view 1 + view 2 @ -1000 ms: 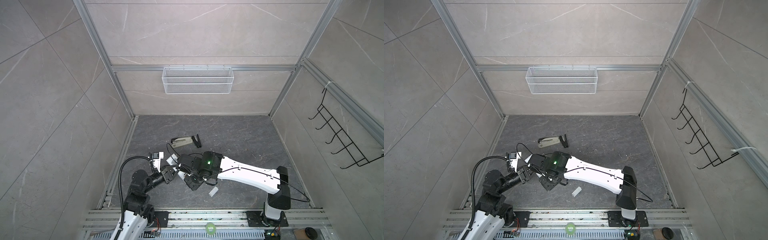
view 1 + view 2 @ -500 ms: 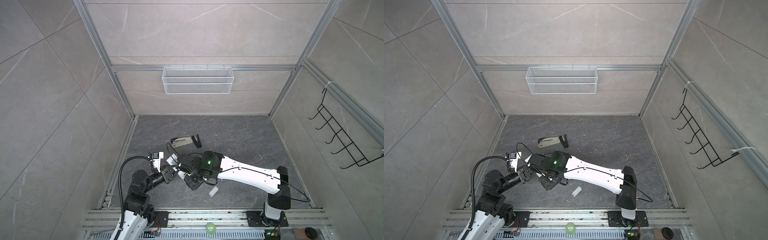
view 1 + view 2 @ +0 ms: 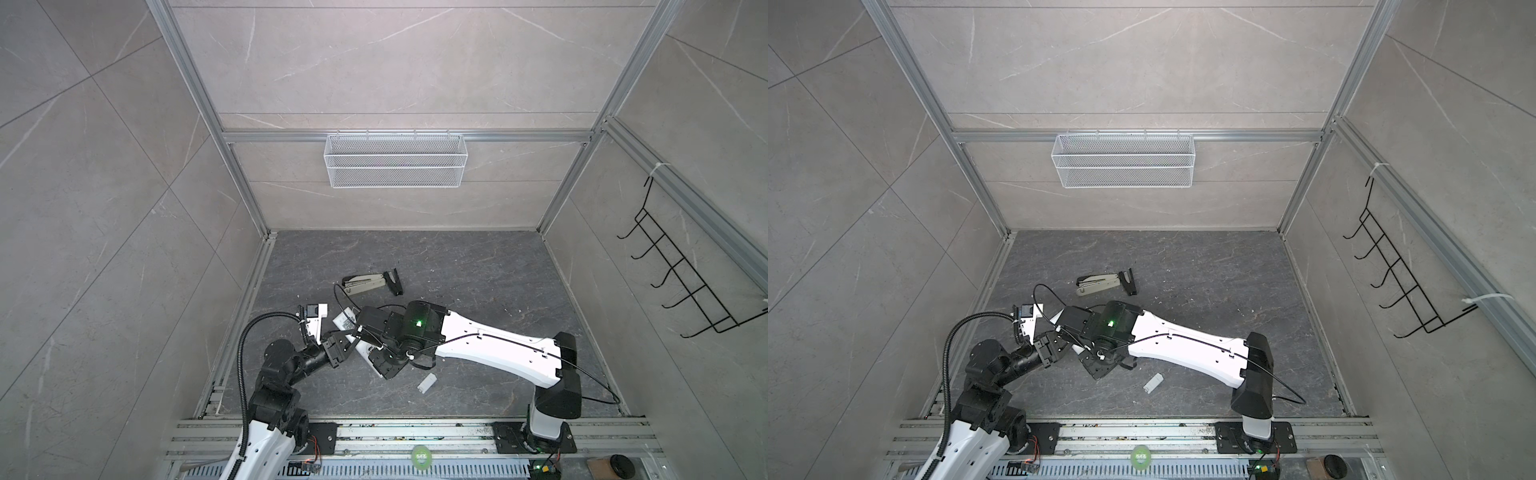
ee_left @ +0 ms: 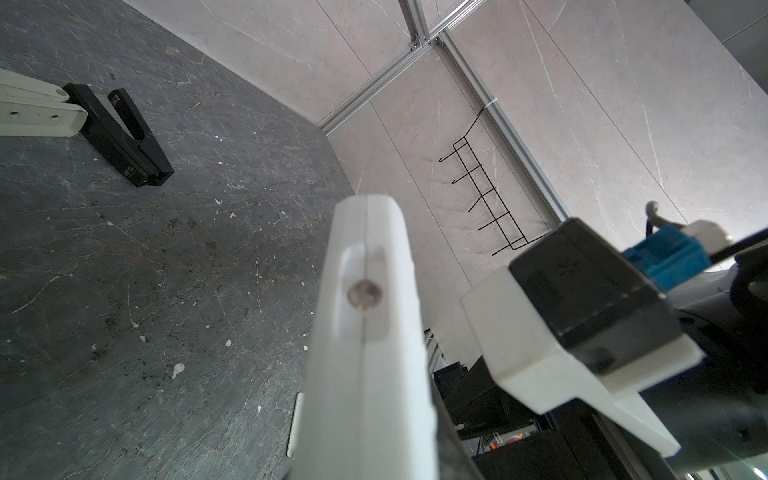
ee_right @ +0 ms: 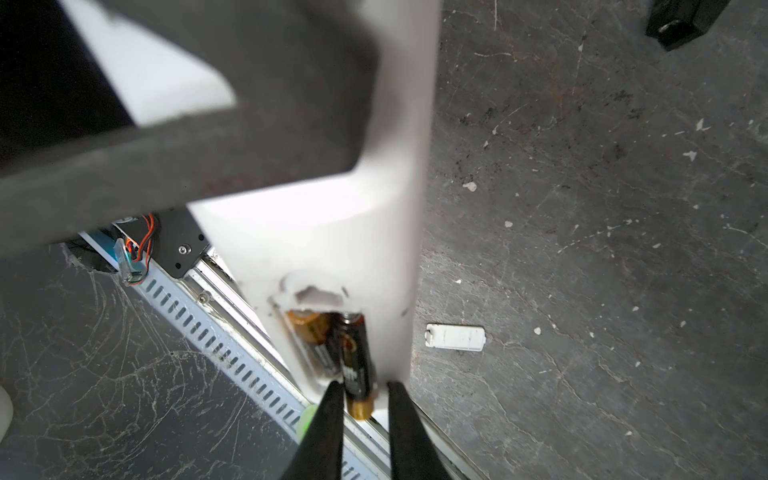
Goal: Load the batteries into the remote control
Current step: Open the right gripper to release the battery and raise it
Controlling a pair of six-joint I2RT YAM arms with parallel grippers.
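My left gripper (image 3: 345,345) is shut on the white remote control (image 5: 332,249) and holds it off the floor with its back up and the battery bay uncovered. In the top views the remote control (image 3: 341,328) shows between the two arms. One of the batteries (image 5: 309,336) lies seated in the bay. The other battery (image 5: 355,361) lies beside it, its copper end sticking out past the remote's end. My right gripper (image 5: 360,388) straddles that end with its jaws slightly open; one finger touches the battery and a gap shows at the other.
The white battery cover (image 5: 455,336) lies on the dark floor (image 3: 478,291) near the right arm, also seen as the battery cover (image 3: 427,382). A beige-and-black stapler (image 3: 365,283) lies opened out farther back. A wire basket (image 3: 395,166) hangs on the rear wall.
Both arms and the remote stay in the same place. The right jaws have eased apart a little around the battery.
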